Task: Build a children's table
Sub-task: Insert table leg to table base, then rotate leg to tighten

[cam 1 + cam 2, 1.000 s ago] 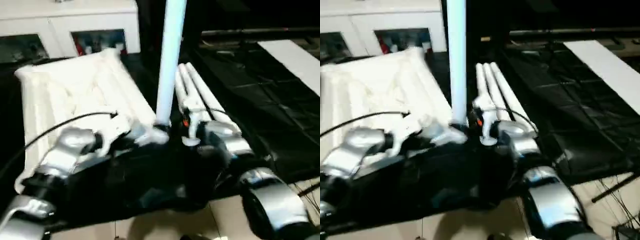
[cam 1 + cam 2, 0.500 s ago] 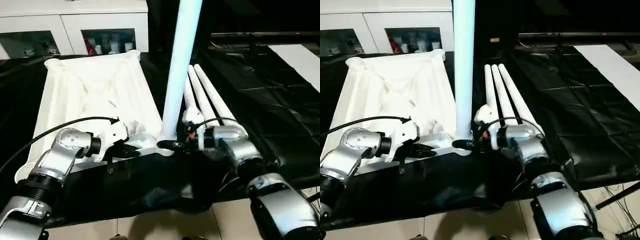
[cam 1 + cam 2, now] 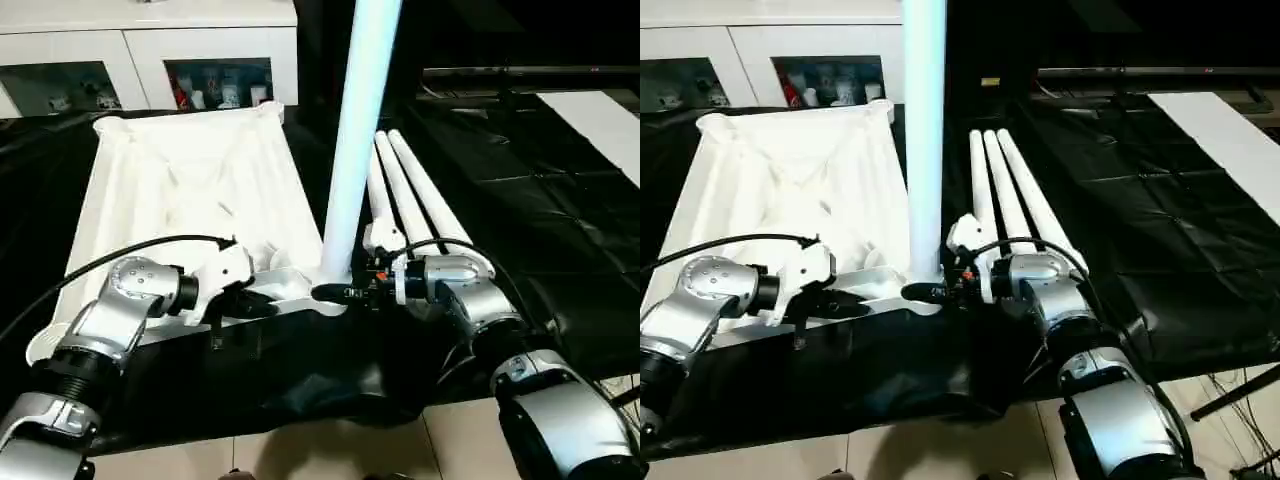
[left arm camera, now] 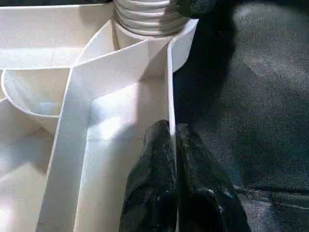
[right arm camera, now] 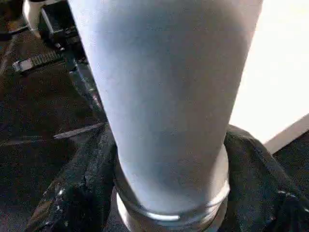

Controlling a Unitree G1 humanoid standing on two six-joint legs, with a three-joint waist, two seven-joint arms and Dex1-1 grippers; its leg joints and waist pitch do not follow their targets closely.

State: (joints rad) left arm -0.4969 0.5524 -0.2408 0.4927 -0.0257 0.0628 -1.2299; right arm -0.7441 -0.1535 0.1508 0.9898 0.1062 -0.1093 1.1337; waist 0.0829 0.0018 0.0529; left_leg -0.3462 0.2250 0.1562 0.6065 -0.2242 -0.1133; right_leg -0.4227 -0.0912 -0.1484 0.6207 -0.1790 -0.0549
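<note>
While three legs (image 3: 410, 195) lie flat, one leg (image 3: 358, 130) stands upright.

White plastic table top (image 3: 190, 190), flat and rectangular, lying upside down on the black-covered surface (image 3: 560, 200), ribbed underside up, round sockets at the corners. One white tapered leg (image 3: 360, 130) standing upright in the near corner socket (image 4: 145, 21), its threaded end showing at the socket mouth. Three more white legs (image 3: 1010, 200) lying side by side, touching one another, just beside the top on the robot's right, pointing away from the robot. Thin rim wall of the top near the upright leg pinched by the left tool (image 4: 175, 140).
</note>
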